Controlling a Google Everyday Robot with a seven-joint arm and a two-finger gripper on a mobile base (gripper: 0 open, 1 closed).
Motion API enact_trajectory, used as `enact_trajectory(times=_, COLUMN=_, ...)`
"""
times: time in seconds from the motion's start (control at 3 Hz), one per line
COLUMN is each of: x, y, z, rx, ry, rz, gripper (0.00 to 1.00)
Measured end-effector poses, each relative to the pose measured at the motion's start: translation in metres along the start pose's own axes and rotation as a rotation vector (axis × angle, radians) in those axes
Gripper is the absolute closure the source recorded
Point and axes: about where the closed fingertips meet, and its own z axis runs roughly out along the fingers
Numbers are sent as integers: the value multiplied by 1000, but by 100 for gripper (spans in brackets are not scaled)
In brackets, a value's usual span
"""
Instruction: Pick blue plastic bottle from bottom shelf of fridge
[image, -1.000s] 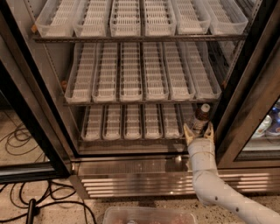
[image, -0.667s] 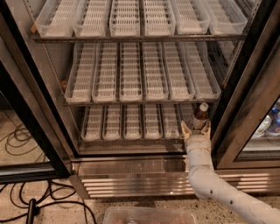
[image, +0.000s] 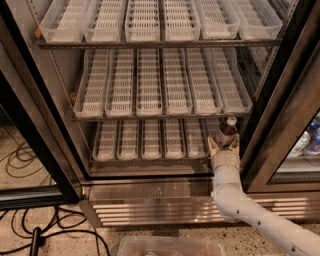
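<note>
The blue plastic bottle (image: 227, 130), small with dark liquid and a white cap, stands upright at the far right end of the bottom shelf (image: 150, 141) of the fridge (image: 150, 202). My gripper (image: 223, 144) reaches in from the lower right on its white arm. It is open, with one finger on each side of the bottle's lower part. The bottle still stands on the shelf. The shelf's other lane trays hold nothing.
The two higher racks (image: 160, 90) hold bare white lane trays. The black door frame (image: 280, 100) stands close to the right of the arm. Blue-and-white containers (image: 311, 140) show behind the right glass. Cables (image: 30, 235) lie on the floor at left. A clear bin (image: 170, 246) sits at the bottom edge.
The gripper has moved deeper into the bottom shelf, from in front of the bottle to around its lower part. The bottle has moved slightly deeper too.
</note>
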Motion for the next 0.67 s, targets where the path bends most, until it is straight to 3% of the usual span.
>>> enact_trajectory(times=0.33, x=11, y=-9, z=26, rx=35, ry=16, rz=-8, gripper=40)
enact_trajectory(times=0.67, x=13, y=-9, z=35, rx=38, ry=22, rz=-2, gripper=39)
